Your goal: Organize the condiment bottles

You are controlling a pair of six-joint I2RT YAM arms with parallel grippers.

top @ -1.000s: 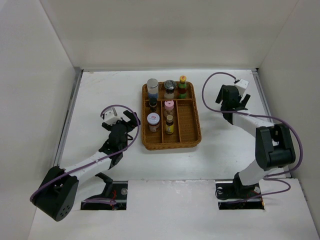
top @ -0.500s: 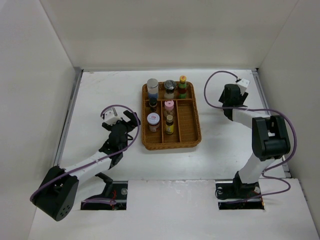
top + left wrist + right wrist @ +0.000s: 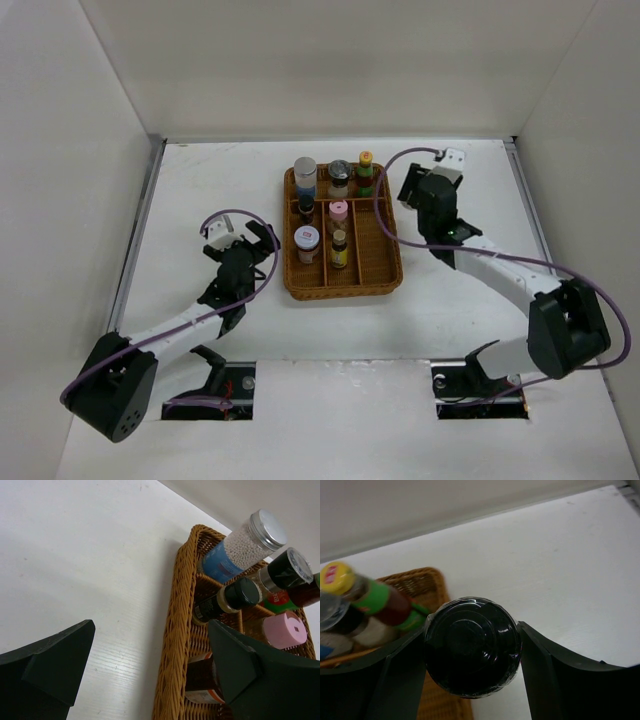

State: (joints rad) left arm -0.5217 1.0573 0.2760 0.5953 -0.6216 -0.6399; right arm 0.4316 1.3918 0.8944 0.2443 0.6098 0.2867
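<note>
Right pincer: clamped on a round black-capped bottle, one finger against each side of the cap. The cap hides the bottle's body.
Held bottle's place: at the 2 o'clock corner of the brown woven divided tray. It hangs clear of the white bench.
Left pincer: fingers wide apart, gripping nothing, over the bench at the tray's 9 o'clock.
Tray's 12 o'clock row: blue-labelled jar with silver lid, dark-lidded jar, red-green bottle with yellow cap.
Tray's middle: small dark bottle with black cap, pink-capped bottle.
Tray's 6 o'clock side: white-lidded jar, dark spice bottle.
All seven in the tray: upright.
</note>
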